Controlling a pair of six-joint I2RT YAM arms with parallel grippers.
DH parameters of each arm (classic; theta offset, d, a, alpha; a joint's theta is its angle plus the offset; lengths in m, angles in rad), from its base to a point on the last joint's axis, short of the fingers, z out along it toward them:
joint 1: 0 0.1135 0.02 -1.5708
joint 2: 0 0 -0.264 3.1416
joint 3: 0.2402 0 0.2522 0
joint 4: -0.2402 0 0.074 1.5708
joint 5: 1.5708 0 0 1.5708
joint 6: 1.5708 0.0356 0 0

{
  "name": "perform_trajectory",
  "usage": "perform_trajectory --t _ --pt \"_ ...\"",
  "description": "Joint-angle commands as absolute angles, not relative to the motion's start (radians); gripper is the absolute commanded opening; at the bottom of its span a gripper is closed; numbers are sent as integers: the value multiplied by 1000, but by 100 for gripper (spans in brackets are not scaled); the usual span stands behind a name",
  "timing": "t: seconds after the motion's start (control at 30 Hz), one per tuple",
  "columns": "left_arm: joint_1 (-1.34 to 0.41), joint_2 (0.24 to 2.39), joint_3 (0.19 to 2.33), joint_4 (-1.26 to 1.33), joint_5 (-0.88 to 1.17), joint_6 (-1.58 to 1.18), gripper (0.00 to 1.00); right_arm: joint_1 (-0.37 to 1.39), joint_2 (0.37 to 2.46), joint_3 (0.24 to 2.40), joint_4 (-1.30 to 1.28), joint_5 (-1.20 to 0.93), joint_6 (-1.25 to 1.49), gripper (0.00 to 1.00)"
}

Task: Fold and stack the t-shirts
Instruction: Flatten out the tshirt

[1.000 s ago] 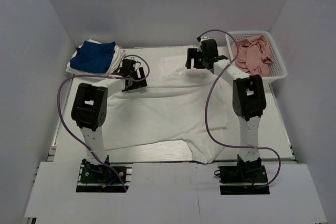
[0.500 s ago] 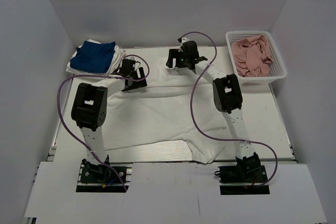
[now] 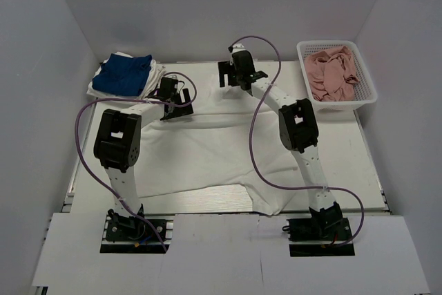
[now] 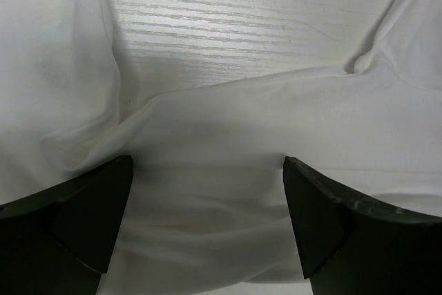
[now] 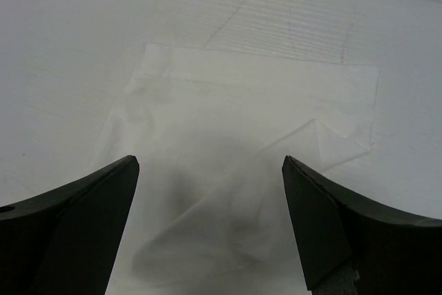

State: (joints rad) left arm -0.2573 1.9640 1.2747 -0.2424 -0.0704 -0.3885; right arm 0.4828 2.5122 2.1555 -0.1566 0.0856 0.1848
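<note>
left gripper (image 4: 207,164): I see jaws spread wide, arm bent forward, low over the white t-shirt (image 4: 228,122) directly beneath.
right gripper (image 5: 210,164): jaws apart, arm stretched far forward; same shirt's edge below.
blue t-shirt (image 3: 124,74): folded, beyond-left of left gripper.

Even, bright overhead light — soft shadows (wrist views slightly blurred near the dark jaws).

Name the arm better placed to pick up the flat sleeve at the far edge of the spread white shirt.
Right. The right gripper, open, is above that sleeve, framed between its fingers in its wrist view. The left gripper is over the shirt's left side, farther away.
</note>
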Motion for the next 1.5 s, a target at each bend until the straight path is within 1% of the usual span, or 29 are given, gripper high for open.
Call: perform_trajectory --t 0.0,0.3,0.4,0.53,0.7,0.87,0.93,1.0,1.03,1.13,1.23,1.27,1.37,1.43,1.47 --pt "-259 1988 1281 -298 -35 -390 100 549 2385 2145 -185 241 109 90" --pt "-259 1954 1250 -298 -54 -390 100 578 2408 2099 -320 225 247 90" --pt "-259 1945 1241 -288 -84 -390 100 577 2433 2108 -362 271 270 90" --pt "-259 1936 1232 -288 -75 -390 100 568 2470 2126 -425 339 279 90" --pt "-259 1927 1223 -279 -84 -390 100 546 2494 2118 -463 400 247 90" --pt "-259 1905 1223 -288 -116 -399 100 499 2540 2178 -495 281 248 90" --pt "-259 1895 1223 -288 -184 -399 100 469 2565 2210 -520 238 256 90" --pt "-259 1882 1213 -288 -212 -408 100 450 2566 2223 -529 251 247 90" --pt "-259 1873 1213 -288 -225 -408 100 439 2560 2215 -523 287 247 90" --pt "-259 1864 1192 -279 -239 -408 100 373 2551 2177 -483 256 248 90" --pt "-259 1845 1161 -243 -264 -420 100 316 2565 2186 -431 121 258 90" --pt "-259 1845 1138 -204 -250 -420 100 305 2580 2213 -401 47 249 90" --pt "-259 1845 1138 -184 -241 -400 100 275 2609 2232 -267 -27 215 90" --pt "-259 1845 1138 -184 -241 -391 100 264 2649 2317 -255 -29 216 90" --pt "-259 1845 1138 -184 -241 -391 100 262 2661 2324 -232 76 224 90"
